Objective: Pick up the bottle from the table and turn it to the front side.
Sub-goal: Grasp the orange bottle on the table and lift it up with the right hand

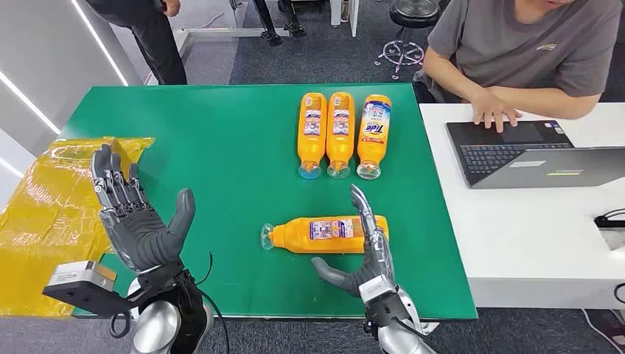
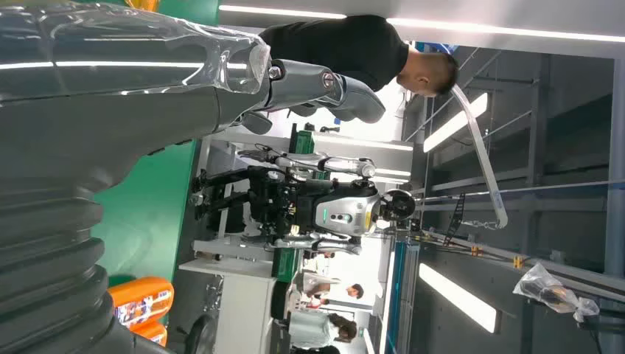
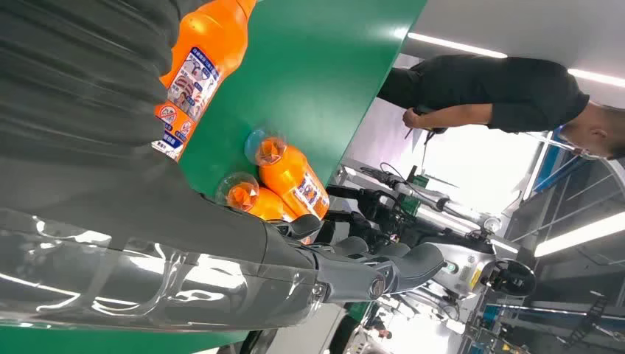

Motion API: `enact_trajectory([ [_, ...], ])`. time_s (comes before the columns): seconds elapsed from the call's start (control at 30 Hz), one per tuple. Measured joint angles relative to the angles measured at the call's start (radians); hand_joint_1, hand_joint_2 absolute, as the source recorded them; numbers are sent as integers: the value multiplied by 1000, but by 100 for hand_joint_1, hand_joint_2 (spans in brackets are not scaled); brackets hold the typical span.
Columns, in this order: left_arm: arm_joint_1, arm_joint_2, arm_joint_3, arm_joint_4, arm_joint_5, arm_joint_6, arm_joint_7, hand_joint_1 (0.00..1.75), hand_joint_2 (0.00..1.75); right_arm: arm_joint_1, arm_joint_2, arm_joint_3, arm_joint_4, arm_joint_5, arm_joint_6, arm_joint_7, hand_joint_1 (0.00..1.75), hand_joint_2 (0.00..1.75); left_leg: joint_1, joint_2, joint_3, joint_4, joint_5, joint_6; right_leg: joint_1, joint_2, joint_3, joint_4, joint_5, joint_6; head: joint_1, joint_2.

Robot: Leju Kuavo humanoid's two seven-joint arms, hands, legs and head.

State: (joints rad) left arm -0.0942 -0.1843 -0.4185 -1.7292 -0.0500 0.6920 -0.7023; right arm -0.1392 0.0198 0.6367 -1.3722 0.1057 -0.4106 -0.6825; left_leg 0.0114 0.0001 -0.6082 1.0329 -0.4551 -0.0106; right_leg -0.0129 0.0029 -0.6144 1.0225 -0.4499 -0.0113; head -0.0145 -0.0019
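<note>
An orange bottle (image 1: 324, 234) lies on its side on the green table (image 1: 221, 147), clear cap toward the left, its small printed label facing up. My right hand (image 1: 366, 254) stands at the bottle's base end, fingers raised along it and thumb spread toward the left; nothing is gripped. The same bottle (image 3: 199, 59) appears in the right wrist view beside that hand (image 3: 147, 243). My left hand (image 1: 136, 214) is held up open over the table's left part, palm toward the bottle, well apart from it; its grey fingers reach across the left wrist view.
Three more orange bottles (image 1: 343, 133) lie side by side at the table's far right, caps toward me. Yellow plastic sheeting (image 1: 51, 214) covers the left edge. A person (image 1: 516, 51) types on a laptop (image 1: 531, 151) at the white desk to the right.
</note>
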Motion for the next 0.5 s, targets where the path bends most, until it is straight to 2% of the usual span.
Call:
enact_trajectory([
  [0.5,9,0,-2,0,-4,4,0,0,175,13,0,0,-20,33,1,20,0,175,0,0,0,0,0,0,0,0,0,0,0,0,0,0],
])
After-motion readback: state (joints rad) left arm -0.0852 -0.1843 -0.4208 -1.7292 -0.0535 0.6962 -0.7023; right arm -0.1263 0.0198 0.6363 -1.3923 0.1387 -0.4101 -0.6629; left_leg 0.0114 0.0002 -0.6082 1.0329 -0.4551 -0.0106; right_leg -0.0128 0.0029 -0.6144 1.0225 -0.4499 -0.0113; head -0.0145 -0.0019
